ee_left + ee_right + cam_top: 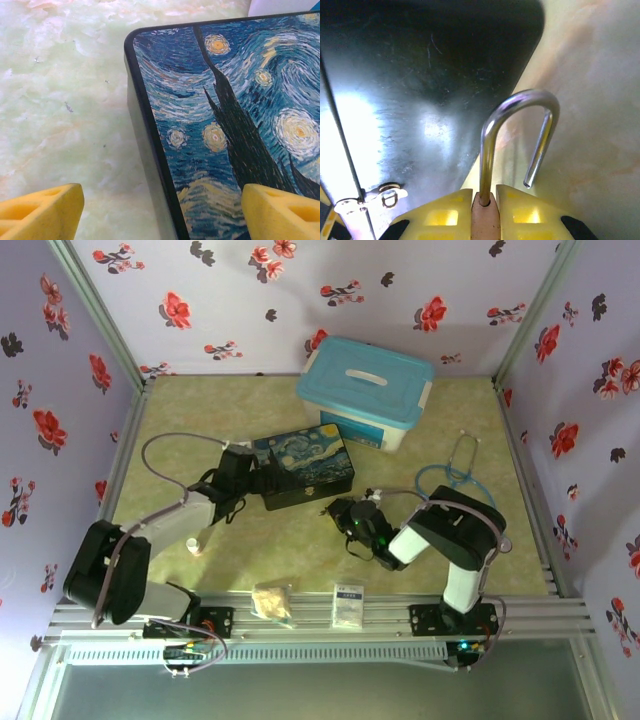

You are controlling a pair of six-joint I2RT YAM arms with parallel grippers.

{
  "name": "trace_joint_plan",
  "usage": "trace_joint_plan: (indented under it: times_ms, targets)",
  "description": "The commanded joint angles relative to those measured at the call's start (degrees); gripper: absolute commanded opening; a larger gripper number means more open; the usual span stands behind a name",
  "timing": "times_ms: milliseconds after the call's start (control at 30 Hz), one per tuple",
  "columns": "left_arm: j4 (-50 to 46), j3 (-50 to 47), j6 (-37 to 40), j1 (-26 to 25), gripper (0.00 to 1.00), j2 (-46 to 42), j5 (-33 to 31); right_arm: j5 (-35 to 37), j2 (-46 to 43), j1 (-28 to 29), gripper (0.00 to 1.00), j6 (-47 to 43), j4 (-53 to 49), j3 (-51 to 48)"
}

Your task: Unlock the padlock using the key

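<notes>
Right gripper [485, 202] clamped on the padlock [489, 150] body, close beside the dark side of the box [420, 75], over the desk [600, 100]. Shackle points straight out from the fingers, in line with the gripper. One leg seated, the other hanging free: reads as sprung open. Left gripper [160, 215] wide, straddling the box corner.

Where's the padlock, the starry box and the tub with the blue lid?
padlock [487, 150], right wrist view, on the silver shackle's long leg.
starry box [240, 125], left wrist view, on its painted lid.
blue-lidded tub [365, 380], top external view, on the lid.
</notes>
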Motion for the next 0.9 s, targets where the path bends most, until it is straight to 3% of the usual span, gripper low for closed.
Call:
trace_joint_plan:
  times_ms: [0, 100, 267, 433, 700, 867]
  targets:
    - [-5.13, 3.1, 2.41, 0.24, 0.84, -3.07, -0.23, -14.71, 1.44, -3.93, 0.0, -4.77, -20.63, -3.75]
    - [-6.64, 4.21, 3.03, 0.34, 0.87, -4.53, -0.3, -19.0, -2.9, -7.42, 0.0, -9.96, -30.43, -4.1]
    - [-8.16, 5.28, 2.89, 0.67, 0.9, -5.73, -0.21, -23.09, -10.57, -12.4, 0.0, -24.56, -60.4, 3.67]
    - [-8.46, 5.12, 2.38, 0.85, 0.91, -7.6, 0.55, -30.33, -6.37, -15.93, 0.0, -35.03, -74.96, 8.86]
    - [-8.29, 2.39, 1.68, 1.52, 0.92, -11.25, 0.54, -23.26, -11.49, -21.66, 0.02, -45.19, -95.26, 15.92]
    - [-8.17, 0.46, 1.83, 2.51, 0.93, -12.96, 0.63, -16.57, -12.28, -23.8, 0.08, -51.51, -105.46, 20.27]
